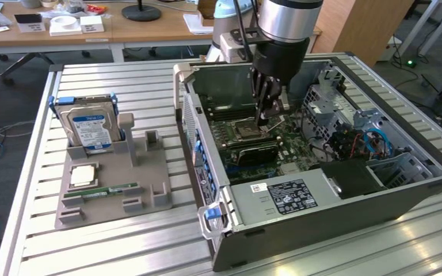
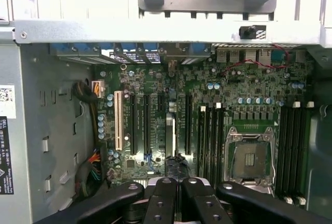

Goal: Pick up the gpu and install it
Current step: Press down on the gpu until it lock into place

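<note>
The gpu is a thin black card standing on edge on the motherboard inside the open computer case. The wrist view looks down on the gpu as a narrow strip between the long expansion slots and the memory slots. My gripper hangs straight above it inside the case, a short gap over the card's top edge. Its black fingers are pressed together, shut, with nothing between them. I cannot tell how deep the card sits in its slot.
On the exterior view's left, a grey holder carries a blue-labelled hard drive, a processor and a green memory stick. The case walls, drive cage, cables and power supply crowd round the gripper.
</note>
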`<state>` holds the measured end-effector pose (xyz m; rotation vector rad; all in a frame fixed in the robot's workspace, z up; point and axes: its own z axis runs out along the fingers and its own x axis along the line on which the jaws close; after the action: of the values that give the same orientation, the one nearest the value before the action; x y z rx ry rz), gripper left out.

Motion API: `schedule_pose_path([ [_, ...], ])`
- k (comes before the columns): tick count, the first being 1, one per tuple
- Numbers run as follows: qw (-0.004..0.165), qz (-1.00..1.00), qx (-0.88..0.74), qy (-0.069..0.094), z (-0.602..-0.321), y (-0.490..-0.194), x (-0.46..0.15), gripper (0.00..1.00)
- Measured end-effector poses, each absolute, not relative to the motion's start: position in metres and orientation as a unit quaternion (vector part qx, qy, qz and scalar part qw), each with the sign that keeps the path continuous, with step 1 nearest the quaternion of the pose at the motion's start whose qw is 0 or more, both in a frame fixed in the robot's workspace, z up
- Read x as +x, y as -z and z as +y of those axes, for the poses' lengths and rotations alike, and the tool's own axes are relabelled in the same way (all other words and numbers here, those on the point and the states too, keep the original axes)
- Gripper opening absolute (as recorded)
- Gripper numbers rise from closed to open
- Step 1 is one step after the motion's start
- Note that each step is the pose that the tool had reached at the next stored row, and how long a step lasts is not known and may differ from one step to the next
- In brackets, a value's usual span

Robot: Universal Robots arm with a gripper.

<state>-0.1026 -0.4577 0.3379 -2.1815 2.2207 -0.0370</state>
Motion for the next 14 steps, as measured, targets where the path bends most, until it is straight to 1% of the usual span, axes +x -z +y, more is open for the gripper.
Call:
schedule_pose_path([
  [10, 0.013, 0.714, -0.7, 0.013, -0.4571, -0.3362, -0.1026, 0.11],
  [14, 0.008, 0.717, -0.697, 0.009, -0.4553, -0.3352, -0.1026, 0.11],
])
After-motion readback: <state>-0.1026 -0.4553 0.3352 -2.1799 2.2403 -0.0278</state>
